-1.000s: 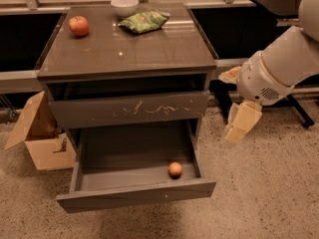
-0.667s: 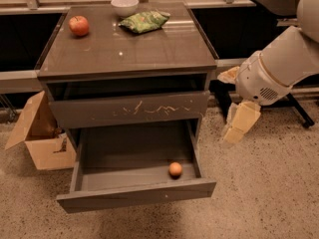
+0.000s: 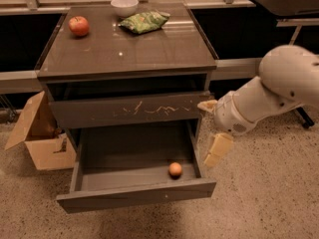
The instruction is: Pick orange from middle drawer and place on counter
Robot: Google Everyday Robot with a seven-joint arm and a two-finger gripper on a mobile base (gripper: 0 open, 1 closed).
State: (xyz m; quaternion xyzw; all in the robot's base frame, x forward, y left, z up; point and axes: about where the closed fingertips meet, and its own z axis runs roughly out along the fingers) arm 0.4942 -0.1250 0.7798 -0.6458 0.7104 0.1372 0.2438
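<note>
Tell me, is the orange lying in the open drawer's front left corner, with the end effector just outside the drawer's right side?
No: the camera view shows the orange near the front right of the middle drawer. The end effector is indeed just outside the drawer's right side.

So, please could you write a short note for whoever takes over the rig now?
The gripper is right of the open middle drawer, outside it, jaws apart, holding nothing.
The orange lies on the drawer floor, near its front right corner.
The counter holds an apple, a bowl and a green bag.
Done: drawer open.
Left: reach in, grasp the orange, place it on the counter.
</note>
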